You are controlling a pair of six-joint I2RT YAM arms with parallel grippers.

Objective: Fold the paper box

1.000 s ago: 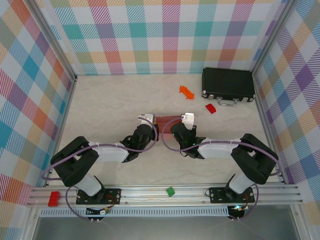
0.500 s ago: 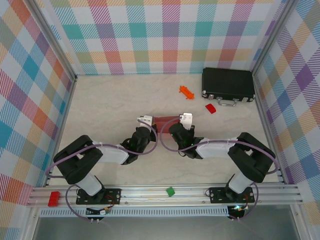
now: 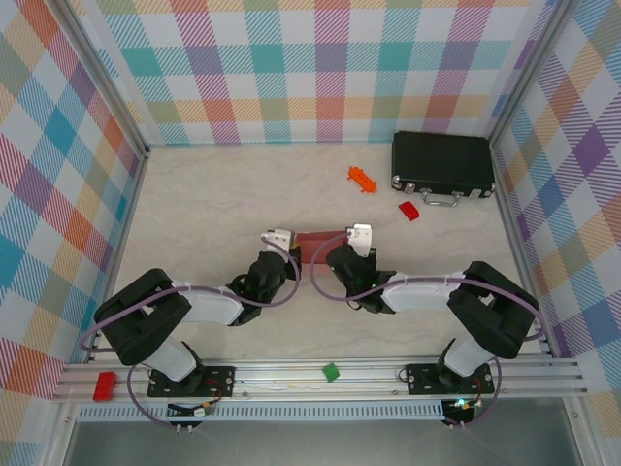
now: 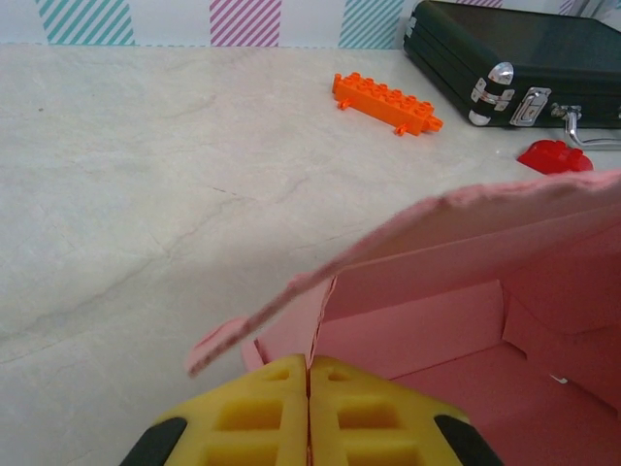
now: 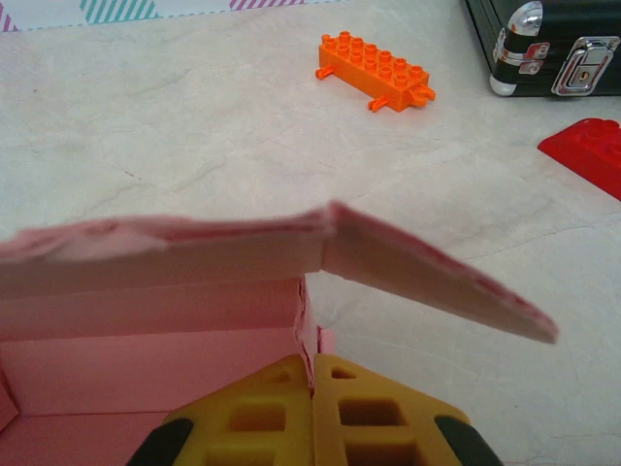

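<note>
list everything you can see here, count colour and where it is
paper box: one, pink, table centre, between the two pincers, top flap partly raised
hard case: one, black with metal latches, far right corner
toy brick: one, orange, left of the case
flat piece: one, red, just in front of the case
small block: one, green, middle of the near rail
oblong block: one, red, left end of the near rail
left pincer: one, yellow pads, shut on the box's left end
right pincer: one, yellow pads, shut on the box's right end
</note>
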